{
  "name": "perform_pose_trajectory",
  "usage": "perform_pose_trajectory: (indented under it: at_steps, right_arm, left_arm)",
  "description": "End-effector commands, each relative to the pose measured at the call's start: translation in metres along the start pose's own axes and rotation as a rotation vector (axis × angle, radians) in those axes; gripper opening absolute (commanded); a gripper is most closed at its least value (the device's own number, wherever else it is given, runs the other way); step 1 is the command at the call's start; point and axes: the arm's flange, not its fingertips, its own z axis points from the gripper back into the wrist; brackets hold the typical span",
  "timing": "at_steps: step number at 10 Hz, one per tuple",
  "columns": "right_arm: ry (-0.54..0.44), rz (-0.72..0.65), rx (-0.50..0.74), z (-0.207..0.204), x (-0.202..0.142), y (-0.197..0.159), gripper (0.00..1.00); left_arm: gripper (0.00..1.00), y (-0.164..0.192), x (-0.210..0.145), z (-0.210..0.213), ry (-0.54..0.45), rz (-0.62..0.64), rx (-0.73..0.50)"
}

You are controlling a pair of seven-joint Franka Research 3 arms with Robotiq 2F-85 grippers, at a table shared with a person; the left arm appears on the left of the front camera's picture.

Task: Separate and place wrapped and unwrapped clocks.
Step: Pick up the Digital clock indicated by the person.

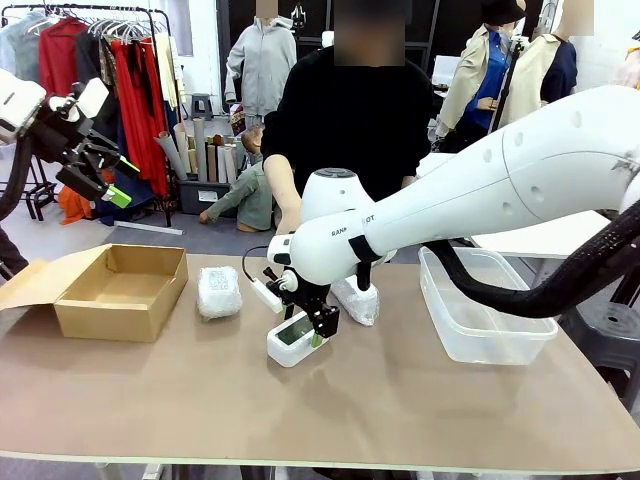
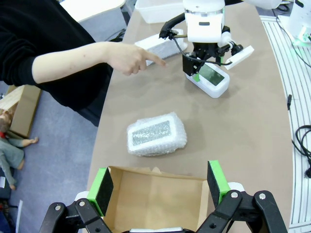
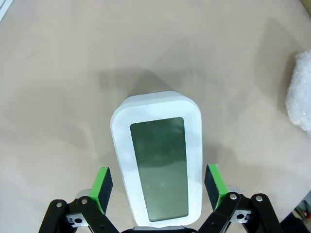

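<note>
Green pads [image 3: 103, 187] of the right pincer [image 3: 159, 184] stand wide apart, one on each long side of the bare white digital clock [image 3: 158, 145]. The clock lies flat with its grey screen up, and its near end sits between the fingers. A thin strip of tabletop [image 3: 73, 73] shows between the left pad and the clock's side. On the other side I cannot tell whether pad and clock touch.

From the front, the right pincer [image 1: 303, 330] points down over the same clock [image 1: 293, 345], near the middle of the tabletop [image 1: 400, 400]. Just behind it, partly hidden by the arm, lies one bubble-wrapped clock [image 1: 357, 300], while the other one's edge shows at the right of the right wrist view [image 3: 301, 97]. The second bubble-wrapped clock [image 1: 219, 292] lies to the robot's left, between the bare clock and the open cardboard box [image 1: 120, 300]. A clear plastic tub [image 1: 480, 340] stands at the right side.

The left pincer [image 1: 112, 178] hangs raised in the air at the left, above the box. In its own view its jaws [image 2: 160, 187] are spread wide with nothing between them. Below them are the box rim [image 2: 160, 174], then the wrapped clock [image 2: 156, 134], then the bare clock [image 2: 212, 79] under the other arm. The person's hand [image 2: 129, 57] reaches over the tabletop, index finger pointing towards that arm.
</note>
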Motion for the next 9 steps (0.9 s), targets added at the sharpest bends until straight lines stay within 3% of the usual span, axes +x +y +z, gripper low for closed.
perform_pose_trajectory:
  at_steps: [1, 5, 9]
  right_arm:
    - [0.015, -0.015, -0.007, -0.0036, 0.0012, -0.0056, 1.0]
    - [-0.007, 0.005, 0.008, -0.0075, 0.0021, -0.0045, 1.0]
    - [-0.005, 0.009, 0.009, -0.0073, 0.0011, -0.0028, 0.23]
  left_arm:
    - [1.0, 0.0002, -0.0003, 0.0008, -0.002, 0.001, 0.002]
    - [1.0, 0.0002, -0.0003, 0.0008, -0.002, 0.001, 0.002]
    - [1.0, 0.0002, -0.0003, 0.0008, -0.002, 0.001, 0.002]
